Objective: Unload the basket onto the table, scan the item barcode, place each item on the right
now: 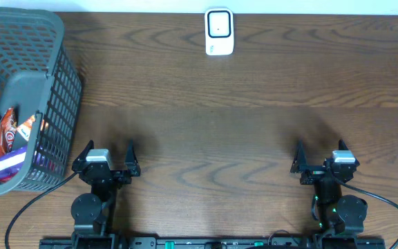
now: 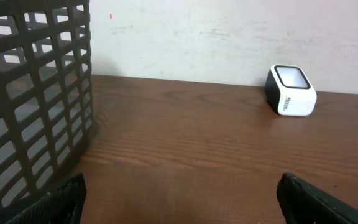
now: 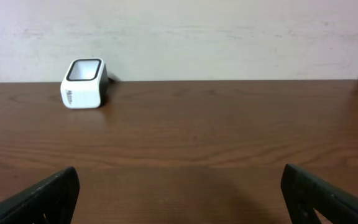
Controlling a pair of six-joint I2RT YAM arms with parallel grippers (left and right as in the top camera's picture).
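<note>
The snack packets [image 1: 5,135] lie jumbled in the basket [image 1: 61,97] at nine o'clock, so a reach may snag its mesh wall or lift two; a barcode facing away from the scanner [image 1: 219,31] at twelve o'clock would not read. Left jaws and right jaws stand wide open, holding and touching nothing.

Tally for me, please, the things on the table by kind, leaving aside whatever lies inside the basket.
grey basket: 1
white barcode scanner: 1
grippers, jaws open: 2 (left gripper, right gripper)
Total: 4
The packets in the basket overlap too much for a sure count.
</note>
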